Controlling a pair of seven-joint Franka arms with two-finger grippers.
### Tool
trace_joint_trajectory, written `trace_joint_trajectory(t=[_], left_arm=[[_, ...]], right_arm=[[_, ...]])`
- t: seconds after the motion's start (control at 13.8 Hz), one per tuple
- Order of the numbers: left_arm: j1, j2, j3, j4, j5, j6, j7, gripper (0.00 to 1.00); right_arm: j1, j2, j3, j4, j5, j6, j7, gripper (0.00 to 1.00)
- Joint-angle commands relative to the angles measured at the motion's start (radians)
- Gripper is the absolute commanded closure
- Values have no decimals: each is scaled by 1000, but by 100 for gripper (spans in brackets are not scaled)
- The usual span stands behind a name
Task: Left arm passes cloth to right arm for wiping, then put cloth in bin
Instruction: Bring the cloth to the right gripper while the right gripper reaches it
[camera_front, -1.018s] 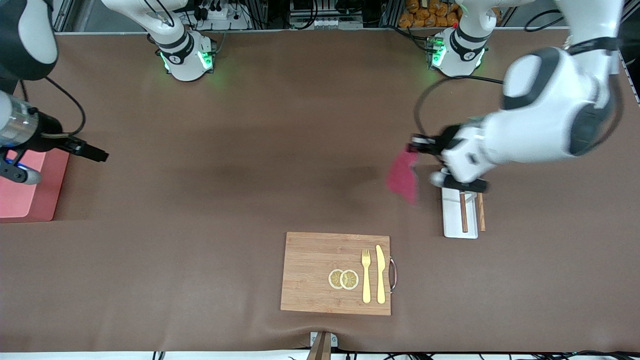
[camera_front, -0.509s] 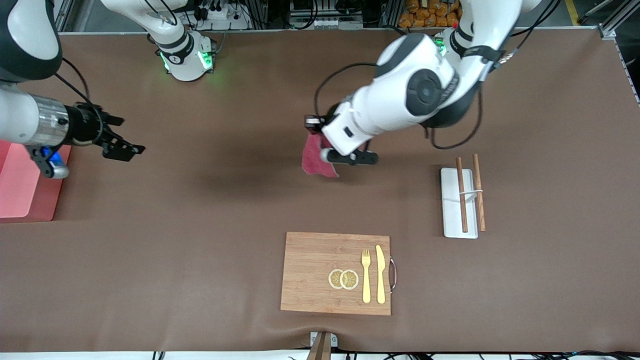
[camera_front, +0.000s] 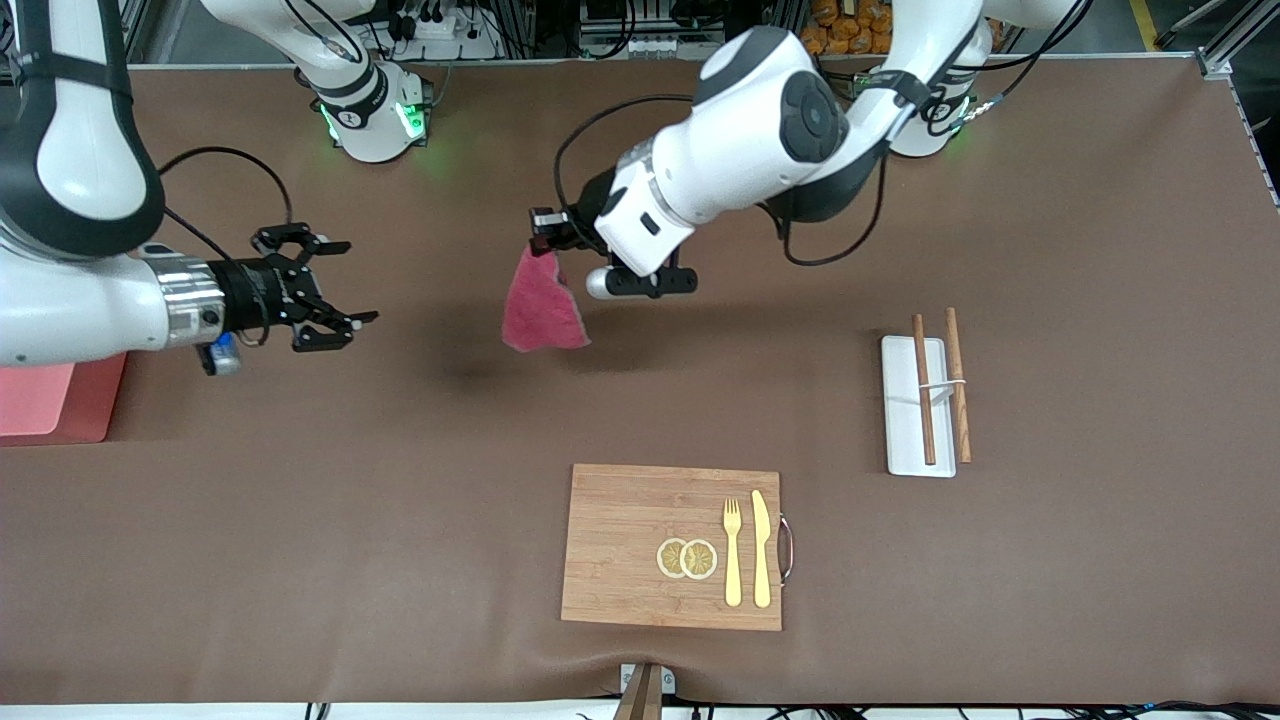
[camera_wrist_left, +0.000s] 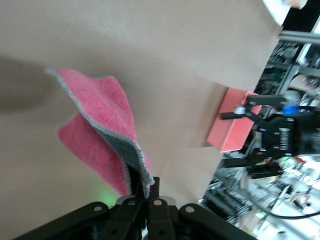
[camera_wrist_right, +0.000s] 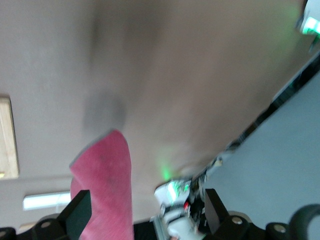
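Left gripper (camera_front: 543, 232) clamped on the hanging cloth (camera_front: 540, 310) above the table; right gripper (camera_front: 322, 288) spread wide, facing it.

I count two end effectors of mine: the left end effector (camera_front: 541, 232) and the right end effector (camera_front: 322, 287). In the left gripper: one cloth. On the tabletop (camera_front: 400, 500): one bin (camera_front: 50, 400), one wooden board (camera_front: 630, 545), one fork (camera_front: 733, 550), one knife (camera_front: 762, 548), two lemon slices (camera_front: 687, 558), one white tray (camera_front: 905, 440), two chopsticks (camera_front: 924, 390).
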Motion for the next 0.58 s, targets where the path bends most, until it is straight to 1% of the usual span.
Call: trace_joint_trajectory(t=[0.0,0.15,0.29,0.44,0.51], left_arm=[[-19,10,-3,22,-36,69,-123,100],[-22,10,-6,23,-38,84,-170,100],[-38,10,-4,27,-38,139,-227,100],[-41,11,-3,25,-38,179,-246,100],[-41,11,-4,25,-38,181,-246,100]], right_arm=[[42,18,-5,5,82,28,92,0],[96,18,-4,5,86,75,166,0],[151,28,-5,-8,152,106,177,0],[197,34,-4,-21,164,117,197,0],[218,34,-4,-21,187,117,241,0]])
